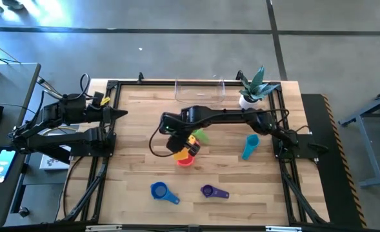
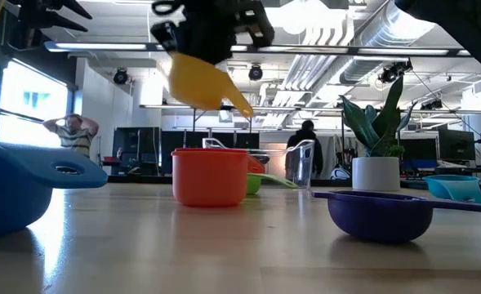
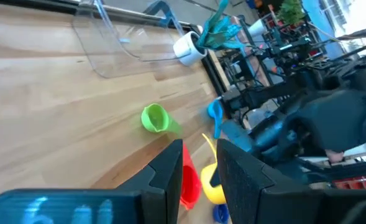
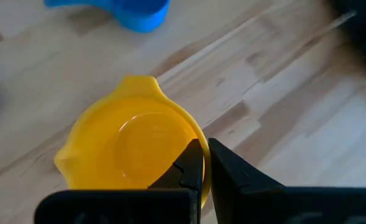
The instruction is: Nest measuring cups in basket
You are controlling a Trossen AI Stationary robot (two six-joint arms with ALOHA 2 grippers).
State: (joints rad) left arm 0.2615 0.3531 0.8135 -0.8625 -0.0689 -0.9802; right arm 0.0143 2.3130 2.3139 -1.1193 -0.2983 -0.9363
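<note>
Cups are what we stack now: our right gripper (image 4: pixel 202 163) pinches the yellow cup (image 4: pixel 133 140) just above the red cup (image 2: pixel 210 175), so next we should lower it in gently.
</note>
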